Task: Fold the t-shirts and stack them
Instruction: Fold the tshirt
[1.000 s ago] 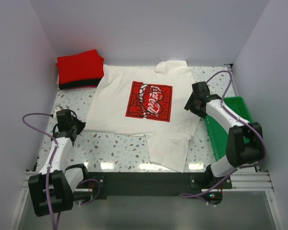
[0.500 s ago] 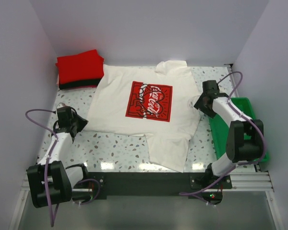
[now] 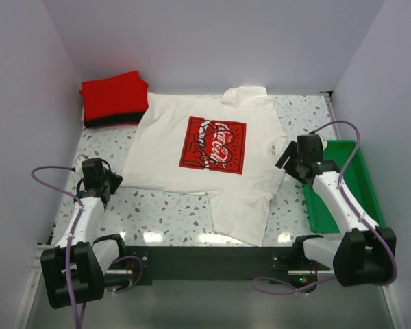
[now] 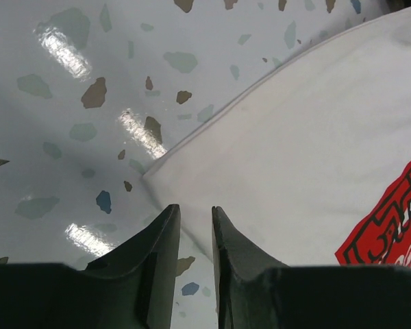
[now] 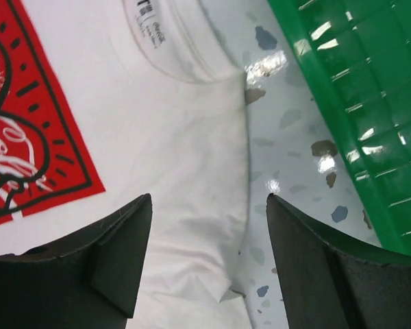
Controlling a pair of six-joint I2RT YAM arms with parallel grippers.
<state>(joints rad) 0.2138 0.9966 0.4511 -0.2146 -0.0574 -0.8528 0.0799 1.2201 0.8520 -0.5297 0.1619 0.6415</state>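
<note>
two grippers stand empty: left gripper [image 4: 195, 208] narrowly parted at a hem corner of the spread cream-white t-shirt [image 3: 164, 154], right gripper [image 5: 209, 199] wide over its collar edge; bare table [image 5: 288, 137] separates shirt from green tray [image 5: 356, 103]

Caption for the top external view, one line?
Cream-white t-shirt spread on the table, open left tool at one corner, open right tool by the collar, folded shirts back left.
</note>
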